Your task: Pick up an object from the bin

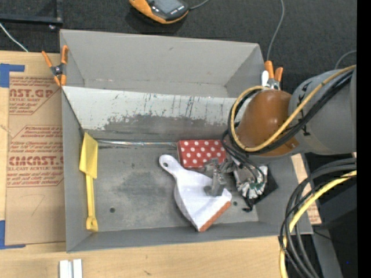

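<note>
The pincer (217, 181) is right over the flat white plastic scoop with an orange edge (191, 204), near the right side of the grey metal bin (130, 184). I cannot tell if it is spread or pinching. A red pouch with white dots (200, 152) lies just beside it.

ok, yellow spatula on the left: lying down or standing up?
Lying down. The yellow spatula rests lengthwise on the bin floor along the left wall, with its blade toward the back and its thin handle toward the front.
</note>
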You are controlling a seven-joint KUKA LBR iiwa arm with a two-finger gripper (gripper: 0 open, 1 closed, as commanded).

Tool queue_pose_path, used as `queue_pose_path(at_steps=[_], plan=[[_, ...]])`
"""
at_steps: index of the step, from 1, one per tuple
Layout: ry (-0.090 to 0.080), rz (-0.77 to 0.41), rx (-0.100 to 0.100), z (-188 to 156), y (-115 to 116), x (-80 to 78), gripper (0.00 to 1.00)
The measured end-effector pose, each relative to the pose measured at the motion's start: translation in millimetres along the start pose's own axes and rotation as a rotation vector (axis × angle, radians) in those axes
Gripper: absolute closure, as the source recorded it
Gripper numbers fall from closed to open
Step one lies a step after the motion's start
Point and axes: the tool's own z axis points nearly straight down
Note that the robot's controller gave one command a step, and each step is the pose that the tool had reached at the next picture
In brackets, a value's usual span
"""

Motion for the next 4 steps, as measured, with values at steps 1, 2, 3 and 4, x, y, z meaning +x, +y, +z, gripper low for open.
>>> queue_pose_path(at_steps=[1, 2, 3, 4], plan=[[0.0, 0.0, 0.0, 0.0, 0.0, 0.0, 1.0], [0.021, -0.09, 0.0, 2.9, 24.4, -23.2, 1.0], [-0.013, -0.065, 0.002, 1.0, 51.9, -3.1, 1.0], [0.012, -0.081, -0.001, -77.2, 50.8, -3.6, 1.0]])
